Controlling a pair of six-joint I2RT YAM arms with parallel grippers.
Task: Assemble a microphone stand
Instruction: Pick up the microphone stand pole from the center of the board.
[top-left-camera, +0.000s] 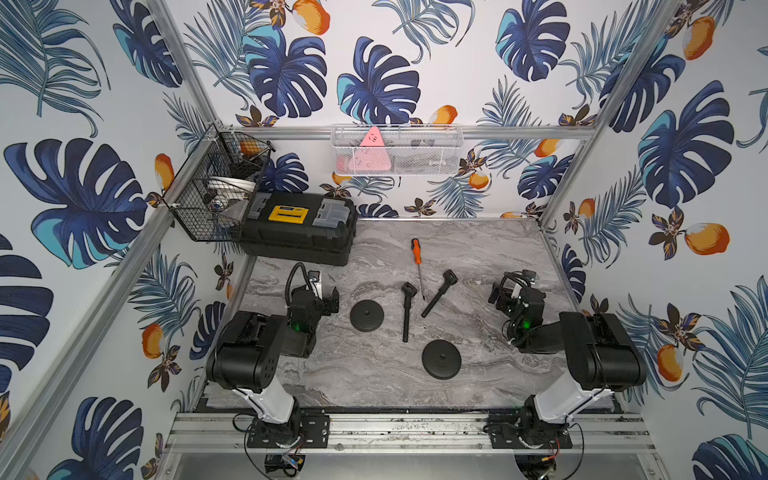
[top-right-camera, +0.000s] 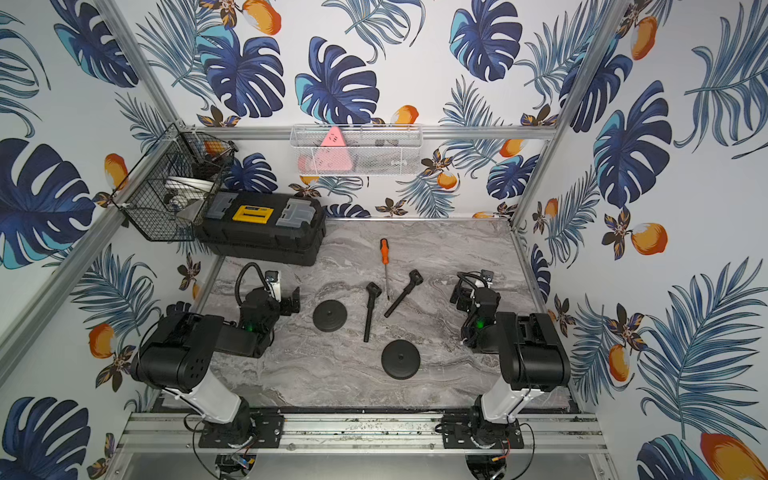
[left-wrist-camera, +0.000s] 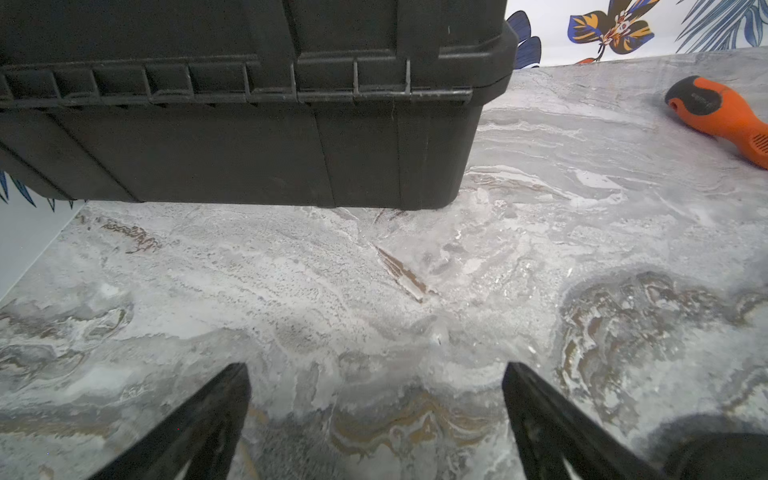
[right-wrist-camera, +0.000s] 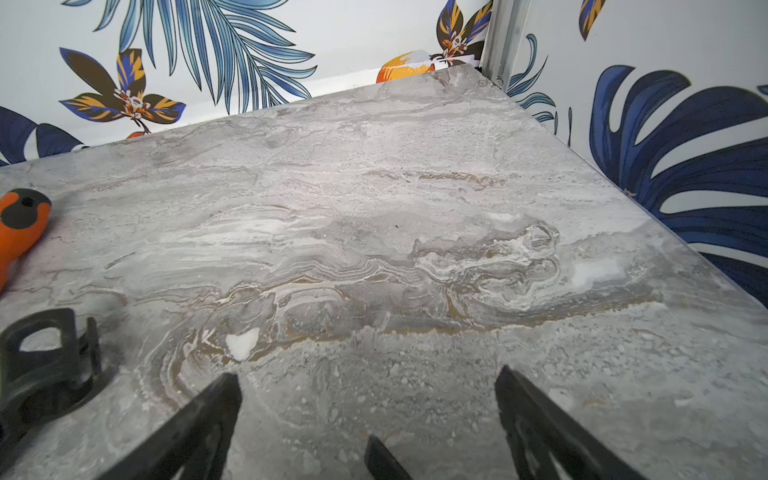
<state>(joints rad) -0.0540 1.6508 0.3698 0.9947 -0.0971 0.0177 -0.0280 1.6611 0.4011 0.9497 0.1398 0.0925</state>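
Two round black bases lie flat on the marble table, one (top-left-camera: 366, 316) to the left and one (top-left-camera: 441, 359) nearer the front. Between them lie two black poles with clip heads, one (top-left-camera: 406, 309) pointing front to back and one (top-left-camera: 438, 293) slanted to its right. My left gripper (top-left-camera: 330, 300) rests low, left of the left base, open and empty (left-wrist-camera: 376, 374). My right gripper (top-left-camera: 498, 296) sits right of the slanted pole, open and empty (right-wrist-camera: 368, 378). That pole's clip head (right-wrist-camera: 41, 361) shows in the right wrist view.
An orange-handled screwdriver (top-left-camera: 417, 257) lies behind the poles. A black toolbox (top-left-camera: 299, 228) stands at the back left, just ahead of my left gripper (left-wrist-camera: 249, 124). A black wire basket (top-left-camera: 208, 195) and a white mesh basket (top-left-camera: 397, 151) hang on the walls.
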